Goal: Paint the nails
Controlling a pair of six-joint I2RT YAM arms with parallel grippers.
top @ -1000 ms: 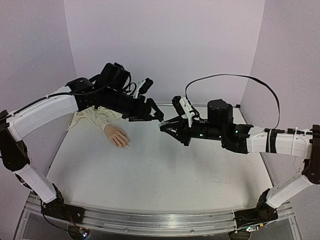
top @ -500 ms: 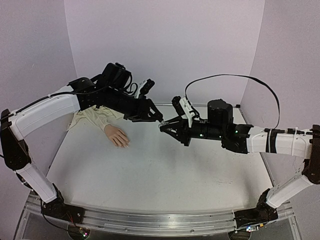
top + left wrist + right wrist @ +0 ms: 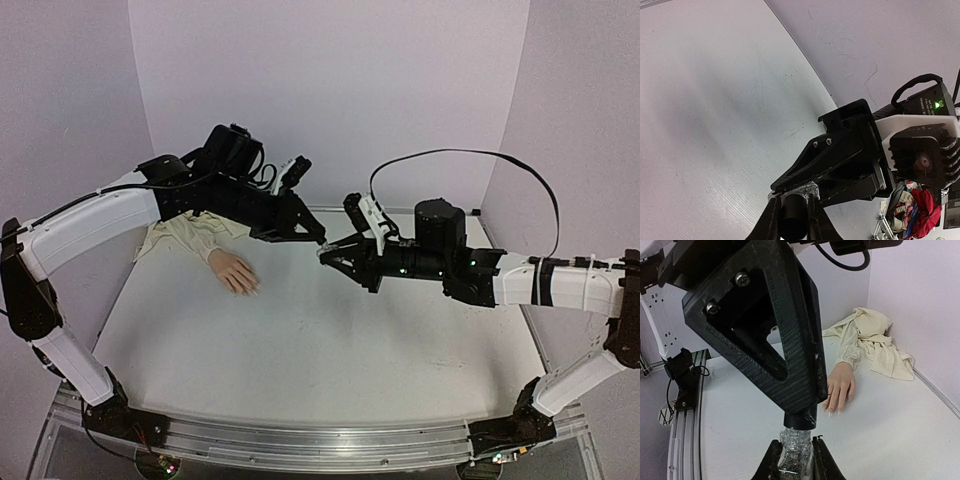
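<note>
**Both grippers clamped on one bottle; nails lie far left**

The nails (image 3: 831,414) tip a mannequin hand (image 3: 233,272) lying palm down near the tabletop's (image 3: 330,350) far-left corner; its long axis runs from the cream sleeve (image 3: 185,235) toward the near-right, fingertips leading; the left arm reaches rightward above it, left gripper (image 3: 321,243) clenched on the dark cap (image 3: 792,220); the bottle (image 3: 795,452) is grasped by the right gripper (image 3: 325,256), arm stretched leftward; since a second ago the left fingers have closed in; the hand is unmoved.
</note>
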